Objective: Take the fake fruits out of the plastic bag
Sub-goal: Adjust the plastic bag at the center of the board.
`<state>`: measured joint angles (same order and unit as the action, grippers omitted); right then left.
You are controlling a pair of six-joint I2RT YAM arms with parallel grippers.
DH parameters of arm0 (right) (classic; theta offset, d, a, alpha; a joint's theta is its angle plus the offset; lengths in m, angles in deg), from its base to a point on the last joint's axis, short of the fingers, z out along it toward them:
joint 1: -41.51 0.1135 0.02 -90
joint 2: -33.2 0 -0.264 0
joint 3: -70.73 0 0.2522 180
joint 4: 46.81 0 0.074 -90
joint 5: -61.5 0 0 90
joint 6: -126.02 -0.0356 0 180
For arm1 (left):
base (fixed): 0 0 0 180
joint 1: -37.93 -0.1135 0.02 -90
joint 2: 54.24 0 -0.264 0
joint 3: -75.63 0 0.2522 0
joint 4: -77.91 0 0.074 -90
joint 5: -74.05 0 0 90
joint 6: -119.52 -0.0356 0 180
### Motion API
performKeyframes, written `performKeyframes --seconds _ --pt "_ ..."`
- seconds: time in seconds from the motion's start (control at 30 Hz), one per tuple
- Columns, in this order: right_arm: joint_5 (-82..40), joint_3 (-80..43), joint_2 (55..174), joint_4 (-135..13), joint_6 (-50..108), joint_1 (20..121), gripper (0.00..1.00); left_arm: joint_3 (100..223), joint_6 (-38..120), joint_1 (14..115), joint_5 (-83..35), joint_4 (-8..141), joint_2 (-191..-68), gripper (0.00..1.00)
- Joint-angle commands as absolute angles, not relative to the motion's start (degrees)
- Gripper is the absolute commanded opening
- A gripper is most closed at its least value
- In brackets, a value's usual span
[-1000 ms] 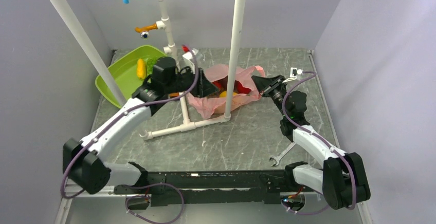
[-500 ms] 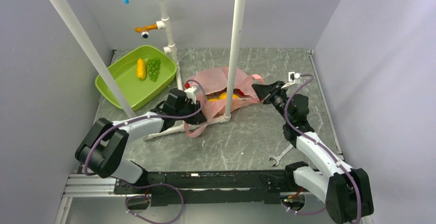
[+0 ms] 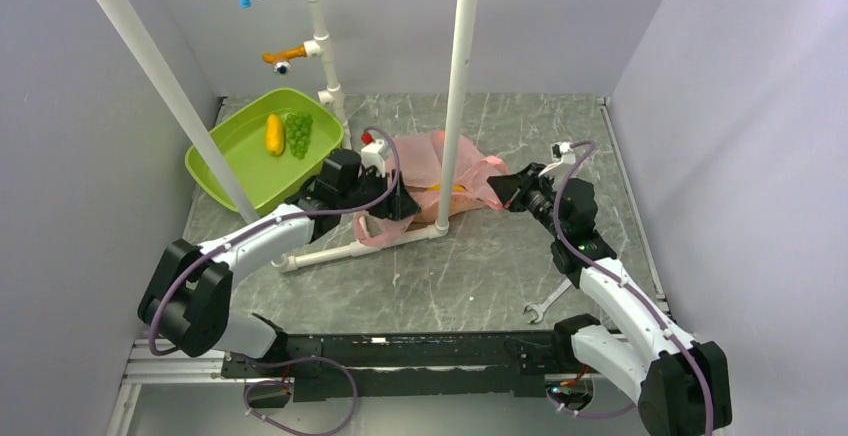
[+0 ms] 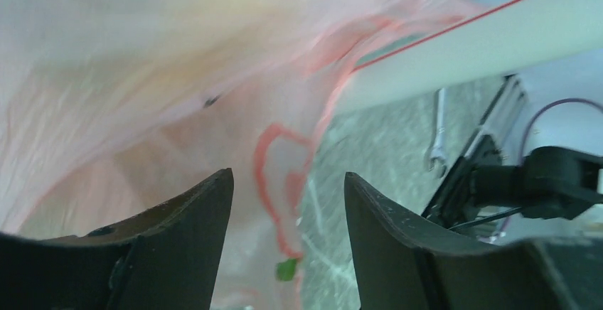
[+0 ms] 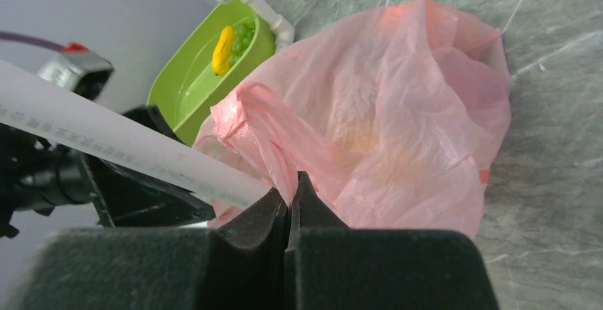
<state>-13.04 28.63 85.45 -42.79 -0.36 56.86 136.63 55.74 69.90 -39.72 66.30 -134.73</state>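
**Fruits not yet all out of the bag**

My right pincer [image 5: 291, 182] is clenched on a fold of the plastic bag [image 5: 398, 97]. My left pincer [image 4: 288, 203] is released, facing its film. Just beyond the fold, the fake fruits [image 5: 359, 136] glow yellow inside. Judgement: some extraction remains.

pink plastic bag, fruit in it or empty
Not empty: a yellow-orange fruit shows through the thin translucent pink plastic bag in the right wrist view. How many are inside, cannot tell.

The pink plastic bag [image 3: 425, 161] lies crumpled on the table [image 3: 480, 266] — a yellow-orange fruit [image 5: 363, 139] shows dimly through its film.
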Motion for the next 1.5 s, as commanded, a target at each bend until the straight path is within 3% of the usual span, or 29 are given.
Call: performKeyframes --seconds 0.0,0.1,0.33,0.43,0.57,0.93,1.47 --pt "-14.1 22.6 86.3 -44.5 1.6 59.3 0.0 142.8 58.4 70.2 -44.9 70.6 -135.4 0.65" --pt "-14.0 20.4 86.8 -45.5 1.9 60.2 0.0 145.0 59.3 70.3 -43.4 71.4 -138.4 0.65" --pt "-15.9 19.4 86.4 -44.7 1.1 60.0 0.0 146.8 58.7 70.8 -43.9 76.4 -142.5 0.43" --pt "-16.8 18.0 86.9 -44.0 -0.1 59.9 0.0 146.7 57.5 71.0 -41.3 77.1 -142.9 0.49" --pt "-16.8 17.8 87.6 -43.3 -2.1 59.9 0.0 147.6 55.0 71.0 -37.6 77.1 -144.4 0.49" --pt "-18.4 18.3 87.7 -44.1 -1.8 59.9 0.0 152.9 52.0 70.5 -38.9 76.2 -154.8 0.41" --pt "-13.8 22.3 90.1 -43.1 0.7 60.0 0.0 132.9 51.5 70.6 -36.6 79.4 -145.5 0.39"
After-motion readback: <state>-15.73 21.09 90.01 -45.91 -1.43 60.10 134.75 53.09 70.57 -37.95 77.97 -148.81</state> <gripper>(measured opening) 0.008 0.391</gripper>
